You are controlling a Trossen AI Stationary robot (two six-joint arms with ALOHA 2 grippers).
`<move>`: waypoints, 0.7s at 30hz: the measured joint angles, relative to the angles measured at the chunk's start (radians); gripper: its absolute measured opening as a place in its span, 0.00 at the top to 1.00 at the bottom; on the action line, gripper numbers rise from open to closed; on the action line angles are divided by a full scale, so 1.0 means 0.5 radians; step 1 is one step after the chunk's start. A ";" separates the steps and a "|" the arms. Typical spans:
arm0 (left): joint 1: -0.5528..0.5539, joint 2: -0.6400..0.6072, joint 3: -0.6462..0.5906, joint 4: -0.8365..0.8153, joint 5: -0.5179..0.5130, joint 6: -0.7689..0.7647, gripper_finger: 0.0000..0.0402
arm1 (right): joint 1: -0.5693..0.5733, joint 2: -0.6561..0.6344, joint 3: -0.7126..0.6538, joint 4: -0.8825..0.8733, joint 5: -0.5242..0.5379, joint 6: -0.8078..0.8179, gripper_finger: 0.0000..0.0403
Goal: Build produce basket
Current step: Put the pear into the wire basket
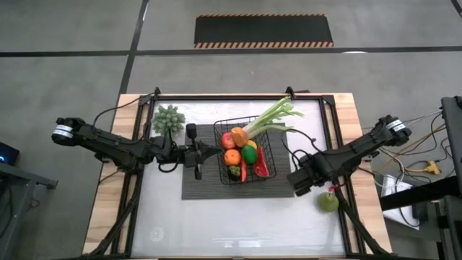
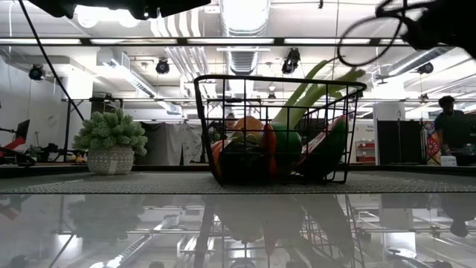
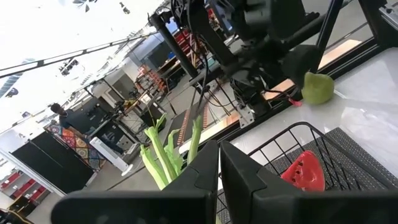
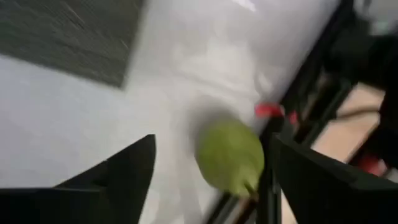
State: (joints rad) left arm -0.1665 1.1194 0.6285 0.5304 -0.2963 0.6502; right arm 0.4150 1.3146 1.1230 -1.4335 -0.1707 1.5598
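Note:
The black wire basket stands on a dark ribbed mat at mid-table. It holds red, orange, yellow and green pieces, and a leek sticks out over its far right corner. The basket also shows in the low view. A green pear lies on the white table top near the right edge. My right gripper is open above and to the left of the pear, touching nothing. My left gripper is shut and empty by the basket's left rim.
A small potted plant stands at the far left of the table and shows in the low view. The dark frame rail and a red clip run close beside the pear. Cables lie on the table's right side.

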 joint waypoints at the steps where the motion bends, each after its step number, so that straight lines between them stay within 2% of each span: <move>1: 0.000 0.000 0.000 0.000 0.000 0.000 1.00 | 0.001 0.007 -0.038 0.013 -0.072 0.005 0.23; 4: 0.000 0.000 0.000 0.000 0.000 0.000 1.00 | 0.000 0.050 -0.124 0.035 -0.310 -0.014 0.16; 7: 0.002 0.000 0.000 -0.005 0.000 0.000 1.00 | 0.005 0.062 -0.149 0.029 -0.433 -0.049 0.12; 11: 0.002 0.000 0.000 -0.017 0.000 0.000 1.00 | 0.050 0.051 -0.128 0.012 -0.449 -0.029 0.11; 21: 0.002 0.000 0.000 -0.019 -0.001 0.000 1.00 | 0.295 0.013 -0.111 0.004 -0.518 0.272 0.11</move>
State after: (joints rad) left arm -0.1658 1.1194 0.6285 0.5207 -0.2966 0.6502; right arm 0.5625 1.3209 1.0676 -1.4316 -0.4297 1.6959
